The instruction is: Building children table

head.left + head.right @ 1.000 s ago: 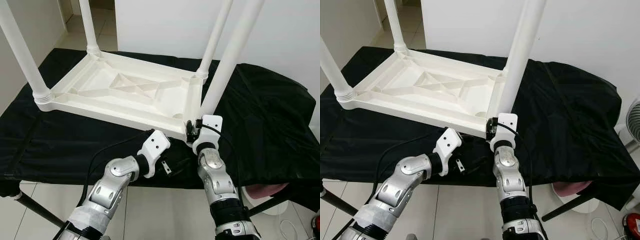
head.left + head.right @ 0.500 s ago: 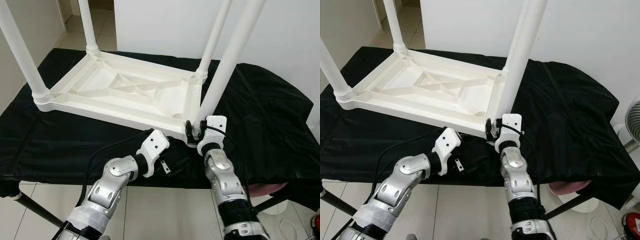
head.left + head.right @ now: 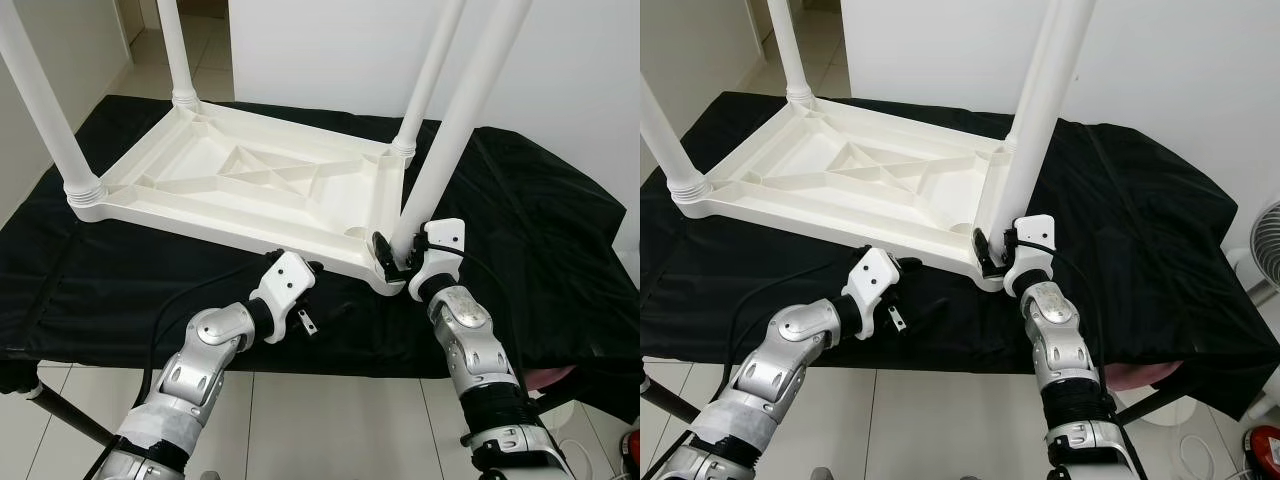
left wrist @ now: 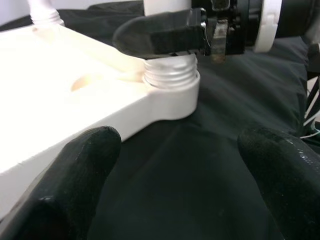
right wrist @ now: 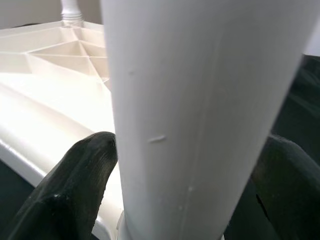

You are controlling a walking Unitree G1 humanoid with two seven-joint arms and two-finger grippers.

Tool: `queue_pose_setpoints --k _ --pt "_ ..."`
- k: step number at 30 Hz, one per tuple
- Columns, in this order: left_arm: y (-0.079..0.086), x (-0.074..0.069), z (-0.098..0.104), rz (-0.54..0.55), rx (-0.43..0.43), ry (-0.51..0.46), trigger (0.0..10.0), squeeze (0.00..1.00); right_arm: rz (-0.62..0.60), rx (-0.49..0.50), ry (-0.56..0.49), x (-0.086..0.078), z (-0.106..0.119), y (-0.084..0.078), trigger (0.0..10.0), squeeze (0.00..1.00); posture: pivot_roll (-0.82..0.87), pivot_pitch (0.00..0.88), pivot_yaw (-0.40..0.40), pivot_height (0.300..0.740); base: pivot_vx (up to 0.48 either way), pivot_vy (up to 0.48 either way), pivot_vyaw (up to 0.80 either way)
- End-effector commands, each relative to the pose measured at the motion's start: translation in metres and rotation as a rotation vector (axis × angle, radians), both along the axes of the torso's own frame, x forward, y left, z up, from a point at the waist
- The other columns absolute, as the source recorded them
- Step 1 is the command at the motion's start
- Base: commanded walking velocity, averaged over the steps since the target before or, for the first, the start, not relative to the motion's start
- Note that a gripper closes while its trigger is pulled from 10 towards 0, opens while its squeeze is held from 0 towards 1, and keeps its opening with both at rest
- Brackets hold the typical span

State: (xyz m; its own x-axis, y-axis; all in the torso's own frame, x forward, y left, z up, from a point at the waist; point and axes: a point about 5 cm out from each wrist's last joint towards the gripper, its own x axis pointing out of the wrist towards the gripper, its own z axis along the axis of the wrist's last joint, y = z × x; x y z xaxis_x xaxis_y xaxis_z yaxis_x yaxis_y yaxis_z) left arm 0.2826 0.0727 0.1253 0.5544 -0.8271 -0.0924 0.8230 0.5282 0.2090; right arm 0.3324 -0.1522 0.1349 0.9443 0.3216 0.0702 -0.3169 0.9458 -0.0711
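Note:
A white plastic children's table lies upside down on a black cloth, with its legs pointing up. My right gripper is shut on the near right leg, just above the threaded collar at the table's corner. In the right wrist view the leg stands between the two fingers. My left gripper is open, low over the cloth, just in front of the table's near edge and left of that corner. Nothing is between its fingers.
The other three legs stand at the far right, far left and near left corners. The cloth's front edge runs just below my wrists. A white wall is behind; a fan stands at the right.
My left gripper has drawn back to the left along the table's near edge. My right arm has swung to the right while its gripper stays at the base of the leg.

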Motion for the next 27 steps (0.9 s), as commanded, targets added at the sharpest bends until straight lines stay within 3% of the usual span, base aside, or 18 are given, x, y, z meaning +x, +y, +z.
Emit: queue_pose_setpoints --k 1,17,27 --pt "0.0 0.0 -0.001 0.057 0.0 0.006 10.0 0.0 0.057 -0.039 -0.016 0.002 0.001 -0.006 10.0 0.0 -0.03 0.0 -0.075 0.74 0.0 0.0 0.0" --pt "-0.006 -0.004 0.005 0.022 -0.054 0.031 10.0 0.0 0.361 -0.151 0.035 0.017 0.001 -0.015 10.0 0.0 -0.03 0.0 -0.048 0.74 0.0 0.0 0.0" --pt "-0.011 -0.005 0.007 0.018 -0.064 0.032 10.0 0.0 0.418 -0.17 0.081 0.021 -0.008 -0.009 10.0 0.0 -0.02 0.0 -0.051 0.74 0.0 0.0 0.0"
